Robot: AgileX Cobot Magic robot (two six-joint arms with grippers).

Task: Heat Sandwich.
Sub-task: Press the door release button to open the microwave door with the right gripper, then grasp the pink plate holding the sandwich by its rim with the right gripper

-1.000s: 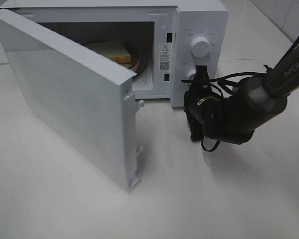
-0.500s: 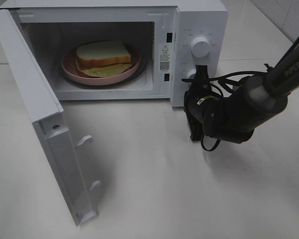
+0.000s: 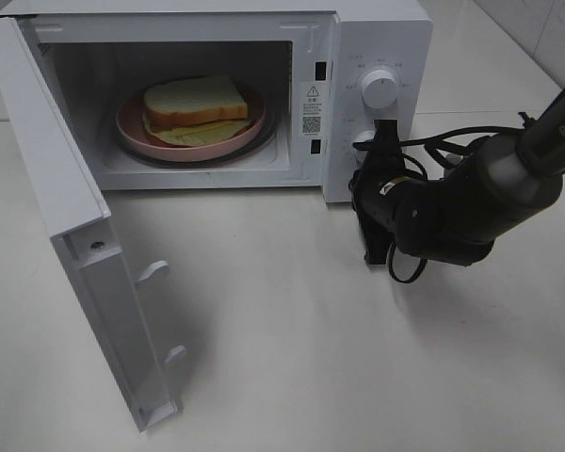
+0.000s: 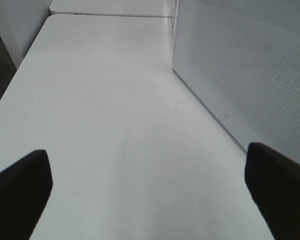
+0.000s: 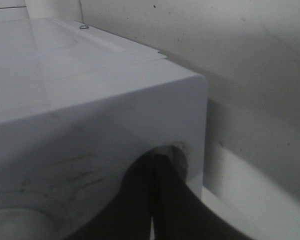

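Table (image 3: 358, 377): white top; it carries the microwave and fills most of my left wrist view.
Microwave (image 3: 377, 38): white, cavity open to the high camera, which alone shows the inside.
Door (image 3: 85, 245): swung fully out to the left. A second ago it stood halfway across the opening and hid most of the cavity. Only my left wrist view shows its perforated outer face.
Right arm (image 3: 471, 202): reaching in from the right, shifted slightly rightward since a second ago.
Pink plate (image 3: 132, 127): round, on the cavity floor, holding the sandwich.
Sandwich (image 3: 193, 104): white bread over pale yellow-green filling, lying on the plate inside the microwave, well apart from both grippers.
Left gripper (image 4: 147, 165): fingers spread wide, holding nothing, above bare table beside the door; out of the high view.
Right gripper (image 3: 383, 135): fingers pressed together with nothing between them, at the control panel by the lower dial (image 3: 362, 141). Contact with the dial cannot be told; my right wrist view shows only the closed fingers against the white casing.
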